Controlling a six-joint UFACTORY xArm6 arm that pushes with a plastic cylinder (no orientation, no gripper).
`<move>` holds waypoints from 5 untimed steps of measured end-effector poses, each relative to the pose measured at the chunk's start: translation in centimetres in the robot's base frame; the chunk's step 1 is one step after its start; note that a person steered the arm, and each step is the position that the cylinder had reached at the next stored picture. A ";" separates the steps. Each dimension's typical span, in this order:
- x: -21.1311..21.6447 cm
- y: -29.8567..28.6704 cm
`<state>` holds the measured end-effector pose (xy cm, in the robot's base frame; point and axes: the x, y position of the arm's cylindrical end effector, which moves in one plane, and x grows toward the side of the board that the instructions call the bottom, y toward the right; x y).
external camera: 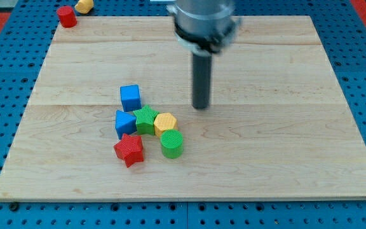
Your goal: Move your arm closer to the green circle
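The green circle (pixel 171 143) is a short green cylinder at the lower right of a cluster of blocks near the board's middle left. My tip (pixel 200 106) stands on the board up and to the right of it, apart from every block. The nearest block to the tip is the yellow hexagon (pixel 165 122), which sits just above the green circle. Left of the hexagon is a green star-like block (pixel 146 119).
A blue cube (pixel 130 97), a blue triangle-like block (pixel 125 123) and a red star (pixel 129 149) make up the cluster's left side. A red cylinder (pixel 67 16) stands on the corner of the wooden board and a yellow block (pixel 84 6) lies off it at the view's top left.
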<state>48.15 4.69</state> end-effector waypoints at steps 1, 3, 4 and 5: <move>7.5 1.8; 9.3 -1.9; 9.3 -3.2; 9.3 -3.9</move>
<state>57.49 0.77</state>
